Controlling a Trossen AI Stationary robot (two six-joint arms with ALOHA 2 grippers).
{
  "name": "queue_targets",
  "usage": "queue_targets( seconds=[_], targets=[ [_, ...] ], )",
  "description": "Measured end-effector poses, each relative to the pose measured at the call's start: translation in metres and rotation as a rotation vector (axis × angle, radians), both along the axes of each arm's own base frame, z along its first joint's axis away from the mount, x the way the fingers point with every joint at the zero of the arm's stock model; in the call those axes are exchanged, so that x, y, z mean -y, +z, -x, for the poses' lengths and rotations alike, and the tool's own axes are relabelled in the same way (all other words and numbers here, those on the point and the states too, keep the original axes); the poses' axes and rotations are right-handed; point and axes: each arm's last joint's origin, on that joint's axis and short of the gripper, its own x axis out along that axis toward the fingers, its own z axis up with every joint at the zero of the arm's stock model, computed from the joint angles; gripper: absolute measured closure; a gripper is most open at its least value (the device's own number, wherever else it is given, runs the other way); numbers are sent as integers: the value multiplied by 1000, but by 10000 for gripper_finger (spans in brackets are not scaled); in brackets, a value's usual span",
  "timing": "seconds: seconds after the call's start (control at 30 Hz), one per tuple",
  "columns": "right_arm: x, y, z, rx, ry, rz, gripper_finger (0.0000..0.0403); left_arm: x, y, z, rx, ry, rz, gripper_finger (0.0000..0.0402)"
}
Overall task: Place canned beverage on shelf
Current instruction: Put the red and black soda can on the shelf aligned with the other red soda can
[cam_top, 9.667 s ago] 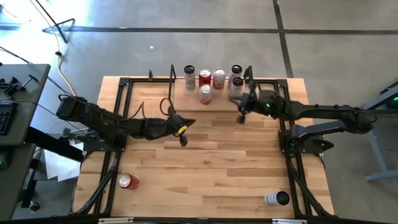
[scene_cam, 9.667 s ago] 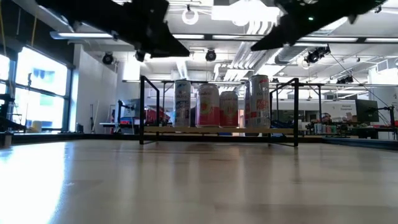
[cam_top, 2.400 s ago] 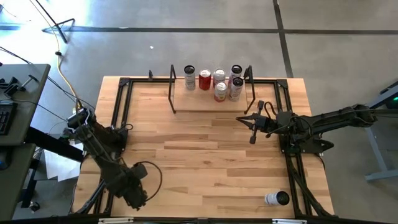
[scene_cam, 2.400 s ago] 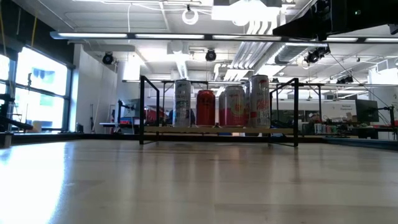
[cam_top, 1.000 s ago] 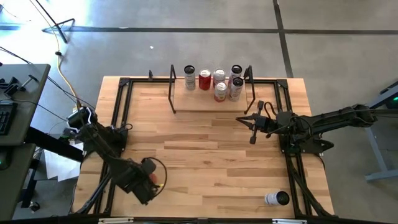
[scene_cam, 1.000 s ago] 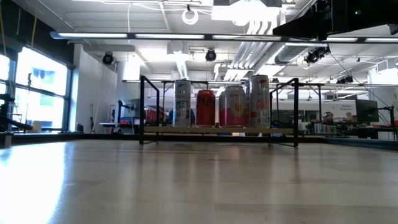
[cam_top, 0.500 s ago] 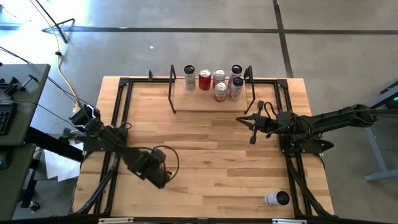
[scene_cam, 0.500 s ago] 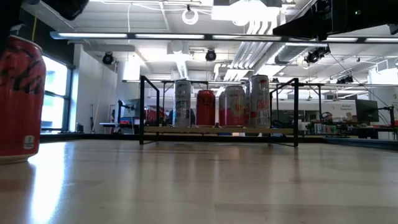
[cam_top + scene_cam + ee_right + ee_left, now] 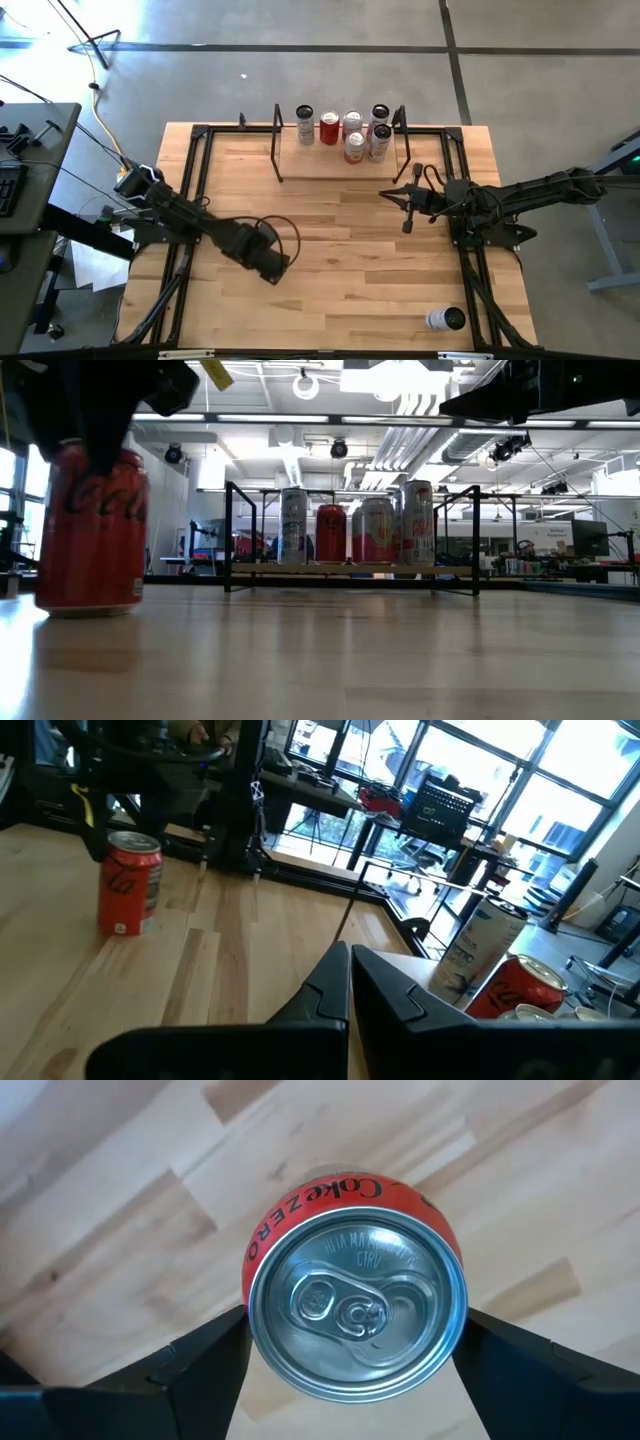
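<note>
**Left gripper has the red can, upright, out on the open desk**

Your left gripper (image 9: 352, 1342) is clamped on the red cola can (image 9: 354, 1298). In the left wrist view you look straight down on the can's silver lid and pull tab, with one dark finger (image 9: 200, 1355) against each side of the body, so the jaws stand wide but filled by the can. In the low view the can (image 9: 93, 528) is upright, its base at desk level; whether it touches the wood or hangs just above it you cannot tell. In the high view the left gripper (image 9: 270, 262) sits over the left-centre of the desk (image 9: 350, 270), well apart from the shelf (image 9: 335, 165) at the far edge.

The shelf already carries six cans: a white one (image 9: 304, 125) at its left, a red one (image 9: 329, 127) beside it, then a pink one (image 9: 352, 124), another pink one (image 9: 355, 146) just nearer you, and two white ones (image 9: 378, 139) at the right end. In the low view they stand in a row on the board between the two black end frames (image 9: 229, 535).

Your right gripper (image 9: 405, 209) is fully closed on nothing, hanging in the air near the shelf's right end frame; in the right wrist view its fingers (image 9: 345, 982) meet at a point. One more can (image 9: 445, 319), pale, lies on its side near the desk's front right corner.
</note>
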Motion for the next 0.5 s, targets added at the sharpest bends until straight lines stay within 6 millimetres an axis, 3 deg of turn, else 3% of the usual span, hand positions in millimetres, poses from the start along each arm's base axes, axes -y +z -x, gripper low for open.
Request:
queue_targets(
  seconds=[0.27,0.5],
  targets=[
    [0,0,0,0,0,0,403,-16,0,-7,-2,-74,-7,121],
    [0,0,0,0,0,0,403,-18,0,-7,-26,-120,13,82]
  ],
)
